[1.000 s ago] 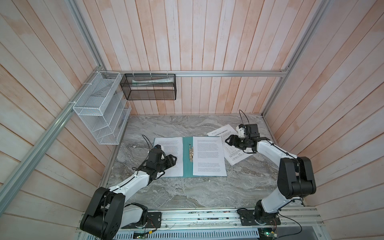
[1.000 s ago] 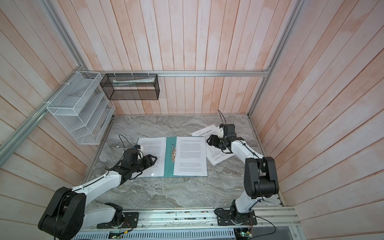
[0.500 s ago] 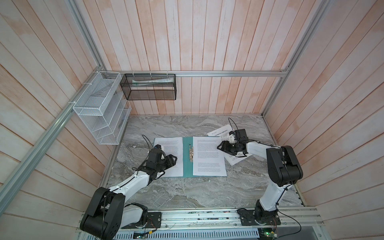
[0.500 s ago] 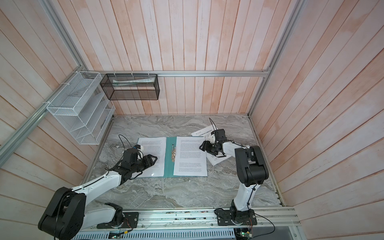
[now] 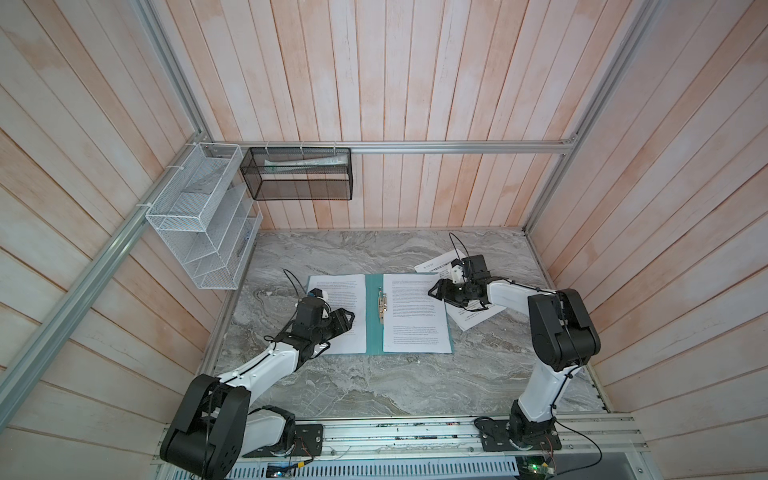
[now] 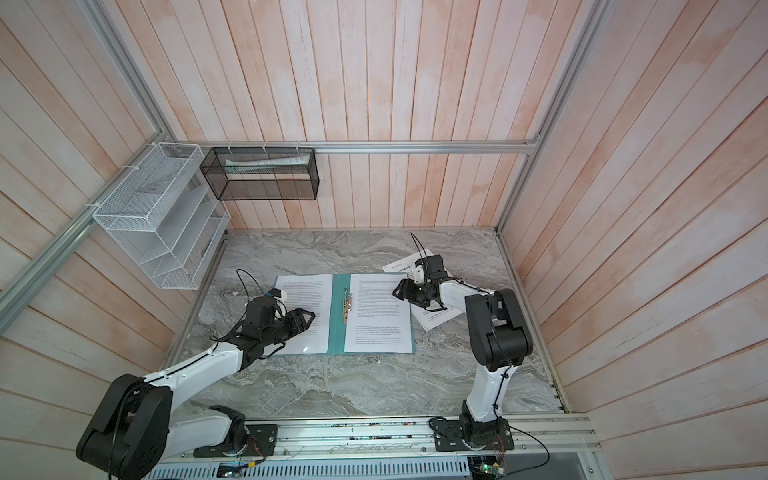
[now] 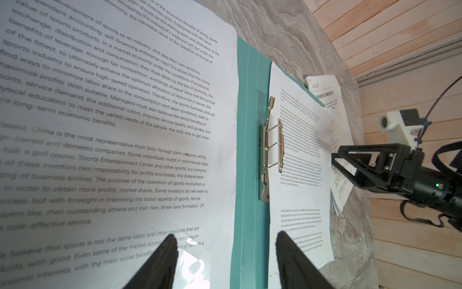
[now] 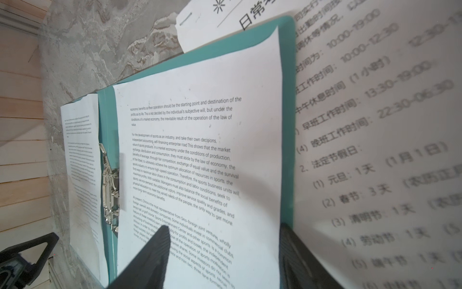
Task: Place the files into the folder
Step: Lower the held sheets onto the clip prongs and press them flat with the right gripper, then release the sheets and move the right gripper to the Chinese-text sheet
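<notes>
Right tool (image 5: 433, 291), jaws apart, hovers at folder (image 5: 373, 324) edge beside loose sheet (image 5: 473, 321).

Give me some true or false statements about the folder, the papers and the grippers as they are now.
1. The folder lies open on the table. True.
2. All three sheets are inside the folder. False: the sheet with the logo heading lies outside it, at its right side.
3. The left gripper is shut on a sheet. False: it is open, over the left-hand sheet.
4. A metal clip sits along the folder's middle. True.
5. The black basket on the wall is empty. False: a rolled paper lies in it.
6. The right gripper is open at the right-hand sheet. True.
</notes>
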